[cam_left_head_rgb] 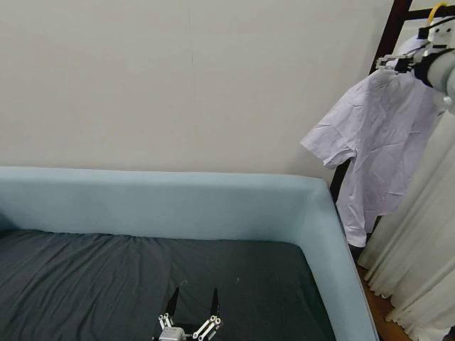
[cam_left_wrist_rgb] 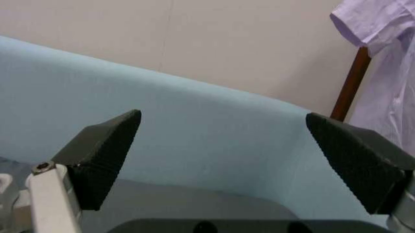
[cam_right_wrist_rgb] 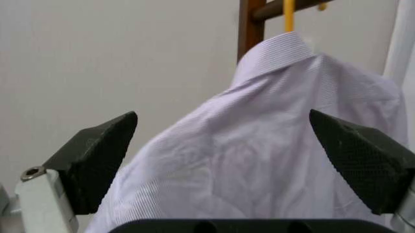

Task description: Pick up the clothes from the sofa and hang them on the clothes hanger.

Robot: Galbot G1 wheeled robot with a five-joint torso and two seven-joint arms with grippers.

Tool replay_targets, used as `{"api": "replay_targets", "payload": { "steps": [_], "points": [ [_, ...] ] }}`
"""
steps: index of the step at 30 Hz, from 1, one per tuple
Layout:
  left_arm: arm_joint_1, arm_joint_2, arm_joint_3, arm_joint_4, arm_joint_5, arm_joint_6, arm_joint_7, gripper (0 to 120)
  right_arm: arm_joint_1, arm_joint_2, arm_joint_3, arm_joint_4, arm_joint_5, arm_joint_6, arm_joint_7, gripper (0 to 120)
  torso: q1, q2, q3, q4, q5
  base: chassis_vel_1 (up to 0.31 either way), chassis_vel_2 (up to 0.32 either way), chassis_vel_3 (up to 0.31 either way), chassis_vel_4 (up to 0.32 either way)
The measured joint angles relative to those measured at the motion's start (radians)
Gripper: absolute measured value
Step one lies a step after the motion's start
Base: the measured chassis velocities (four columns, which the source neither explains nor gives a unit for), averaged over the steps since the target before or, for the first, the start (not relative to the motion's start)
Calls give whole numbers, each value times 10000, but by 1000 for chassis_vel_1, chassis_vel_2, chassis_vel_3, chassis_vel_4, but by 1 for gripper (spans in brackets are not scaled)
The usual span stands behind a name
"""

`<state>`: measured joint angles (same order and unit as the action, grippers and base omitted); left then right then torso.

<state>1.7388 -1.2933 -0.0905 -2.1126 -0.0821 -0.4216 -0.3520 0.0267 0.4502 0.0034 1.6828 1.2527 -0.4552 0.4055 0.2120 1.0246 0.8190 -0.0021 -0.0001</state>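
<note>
A pale lilac shirt (cam_left_head_rgb: 377, 142) hangs on a yellow hanger (cam_left_head_rgb: 435, 13) from the dark wooden rack (cam_left_head_rgb: 391, 28) at the upper right. My right gripper (cam_left_head_rgb: 393, 65) is raised at the shirt's collar. In the right wrist view it (cam_right_wrist_rgb: 222, 115) stands open, its fingers (cam_right_wrist_rgb: 97, 160) wide apart, with the shirt (cam_right_wrist_rgb: 259, 155) just beyond them, hanging from the hanger's hook (cam_right_wrist_rgb: 288, 17). My left gripper (cam_left_head_rgb: 193, 300) is low over the sofa's dark seat (cam_left_head_rgb: 106, 284), open and holding nothing (cam_left_wrist_rgb: 222, 116).
The light blue sofa back (cam_left_head_rgb: 156, 206) and its right armrest (cam_left_head_rgb: 334, 270) frame the seat. Cream curtains (cam_left_head_rgb: 426, 249) hang to the right of the rack, above a strip of wooden floor (cam_left_head_rgb: 387, 312). A plain wall (cam_left_head_rgb: 178, 78) is behind.
</note>
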Motion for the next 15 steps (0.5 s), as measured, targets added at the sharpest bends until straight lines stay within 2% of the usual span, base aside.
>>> {"api": "replay_targets", "payload": {
  "steps": [2, 3, 5, 7, 8, 10, 12, 14, 15],
  "points": [
    [-71, 0, -104, 7, -41, 14, 2, 100, -1481, -643, 697, 589, -372, 708, -600, 100, 1, -1, 3, -3, 11, 0, 0, 0, 0],
    [-71, 0, -104, 7, -41, 14, 2, 100, -1481, -643, 697, 589, -372, 708, -600, 100, 1, -1, 3, -3, 11, 0, 0, 0, 0],
    [-119, 43, -181, 25, -61, 17, 11, 100, -2387, -996, 1160, 1033, -670, 1082, -939, 100, -1, 0, 2, 4, 0, 0, 0, 0, 0],
    [-130, 85, -261, 47, -53, 11, 34, 100, -3404, -1185, 1816, 1487, -907, 1446, -1102, 100, 0, 0, 3, 11, -4, 0, 0, 0, 0],
    [-101, 91, -300, 46, -36, -11, 63, 100, -4323, -1203, 2503, 1849, -1039, 1693, -1191, 100, 0, 0, 2, 12, -1, 0, 0, 0, 0],
    [-55, 79, -331, 43, -10, -27, 74, 100, -4762, -1176, 2867, 2004, -1114, 1789, -1228, 100, 1, 0, 3, 10, -2, 0, 0, 0, 0],
    [181, -19, -424, 18, 230, -140, 85, 100, -7024, -547, 4667, 2650, -1725, 2080, -1392, 100, 0, 2, 1, 9, -9, 0, 0, 0, 0],
    [276, -49, -415, 17, 419, -191, 106, 100, -9066, 202, 5797, 3032, -2347, 2226, -1558, 100, 0, 0, 3, 15, 1, 0, 0, 0, 0],
    [276, -49, -415, 17, 419, -191, 106, 100, -9066, 202, 5797, 3032, -2347, 2226, -1558, 100, 0, 0, 3, 15, 1, 0, 0, 0, 0]
  ]
}}
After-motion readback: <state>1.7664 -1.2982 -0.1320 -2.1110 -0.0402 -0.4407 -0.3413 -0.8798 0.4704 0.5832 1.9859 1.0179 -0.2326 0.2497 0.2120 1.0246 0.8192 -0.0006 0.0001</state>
